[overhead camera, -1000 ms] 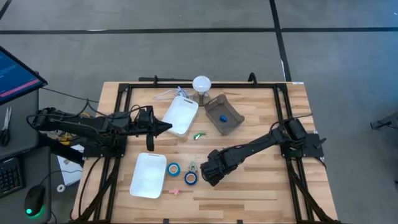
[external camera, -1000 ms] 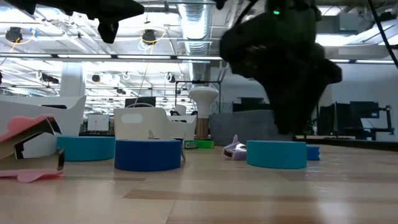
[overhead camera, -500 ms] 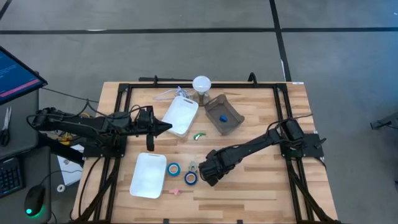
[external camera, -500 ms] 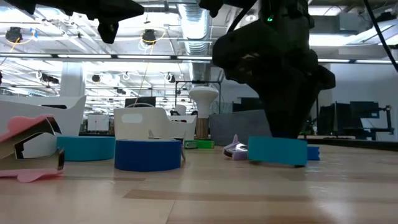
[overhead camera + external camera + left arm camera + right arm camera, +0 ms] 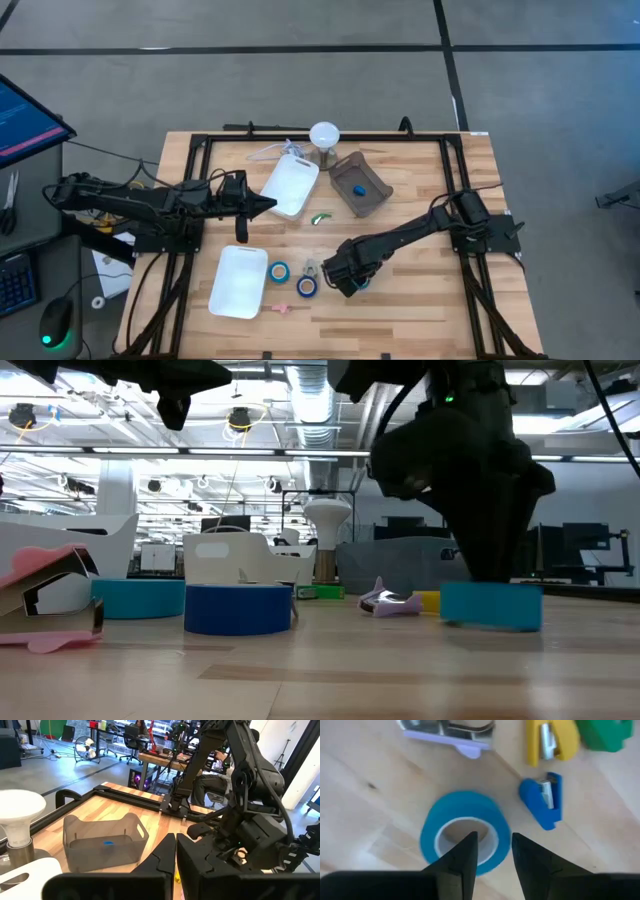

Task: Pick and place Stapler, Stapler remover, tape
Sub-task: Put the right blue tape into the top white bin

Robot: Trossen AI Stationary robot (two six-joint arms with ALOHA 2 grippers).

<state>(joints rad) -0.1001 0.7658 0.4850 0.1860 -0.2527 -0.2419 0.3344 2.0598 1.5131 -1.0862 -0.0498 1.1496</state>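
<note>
Blue tape roll (image 5: 465,837) — R gripper (image 5: 491,852) jaws pinching its wall.

Blue tape roll (image 5: 465,837) on wood.

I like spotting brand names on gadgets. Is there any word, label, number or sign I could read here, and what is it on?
None can be read.
The blue tape roll, the yellow stapler and the blue stapler show no lettering.
The monitor beside the table shows lines too small to read.
</note>
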